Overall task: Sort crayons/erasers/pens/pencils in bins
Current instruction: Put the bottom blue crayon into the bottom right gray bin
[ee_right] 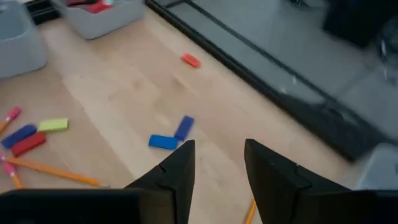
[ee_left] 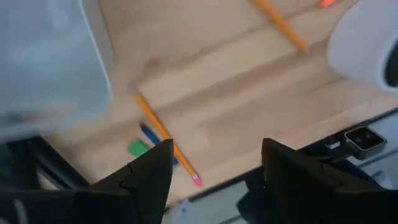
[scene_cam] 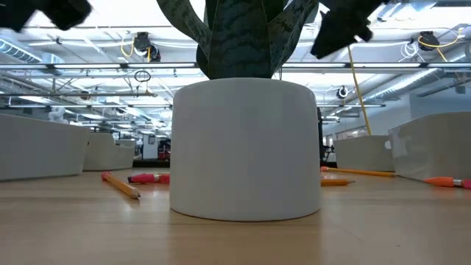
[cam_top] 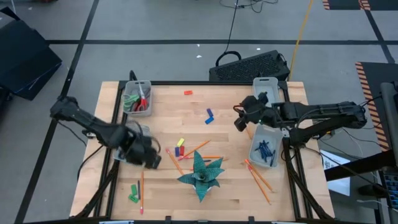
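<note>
left gripper (ee_left: 211,165) spread, empty, above a pencil (ee_left: 163,132) by the table's left edge; right gripper (ee_right: 217,163) spread, empty. pencil looks light, stiff, rolls easily: pinch mid-shaft.

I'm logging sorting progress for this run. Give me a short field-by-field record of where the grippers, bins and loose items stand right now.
left gripper: open, empty, above the table's front left, near a bin
right gripper: open, empty, between the two right-side bins
back left bin: holds red and green items
front right bin: holds the pens
back right bin: contents cannot be seen
loose pencils: several lie front right; one front left
loose small pieces: blue pair, orange one
plant: front centre
</note>
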Tool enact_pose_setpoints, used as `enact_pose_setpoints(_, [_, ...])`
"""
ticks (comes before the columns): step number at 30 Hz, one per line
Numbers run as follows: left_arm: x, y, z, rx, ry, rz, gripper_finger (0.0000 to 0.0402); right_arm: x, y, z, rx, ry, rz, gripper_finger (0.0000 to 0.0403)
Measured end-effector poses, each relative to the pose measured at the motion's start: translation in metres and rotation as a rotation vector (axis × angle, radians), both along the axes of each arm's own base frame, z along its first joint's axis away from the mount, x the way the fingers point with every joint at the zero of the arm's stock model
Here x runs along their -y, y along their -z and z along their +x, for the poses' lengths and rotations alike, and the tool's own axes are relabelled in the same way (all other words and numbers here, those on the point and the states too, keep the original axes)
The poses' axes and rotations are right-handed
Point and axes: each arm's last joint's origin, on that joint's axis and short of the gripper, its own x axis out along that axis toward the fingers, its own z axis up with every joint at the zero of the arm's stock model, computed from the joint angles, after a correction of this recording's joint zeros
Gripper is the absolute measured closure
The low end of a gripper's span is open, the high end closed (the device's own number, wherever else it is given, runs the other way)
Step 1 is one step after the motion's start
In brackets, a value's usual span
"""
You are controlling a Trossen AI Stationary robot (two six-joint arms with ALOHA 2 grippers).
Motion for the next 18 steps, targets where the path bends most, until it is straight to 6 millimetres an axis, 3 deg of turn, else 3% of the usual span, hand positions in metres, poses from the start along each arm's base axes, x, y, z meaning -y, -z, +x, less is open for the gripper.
enact_pose_setpoints(9, [0.082,0.042,-0.02,-0.116,-0.047,0.174,0.0156,0.003,-0.002,0.004,-0.122,-0.215,-0.133,0.0273])
enact_pose_setpoints(13, [0.099,0.059,-0.023,-0.17,-0.063,0.215,0.0156,0.003,-0.003,0.003,-0.137,-0.238,-0.153,0.0273])
enact_pose_setpoints(18, [0.107,0.079,-0.018,-0.268,-0.057,0.235,0.0156,0.002,-0.006,0.0,-0.109,-0.246,-0.13,0.0273])
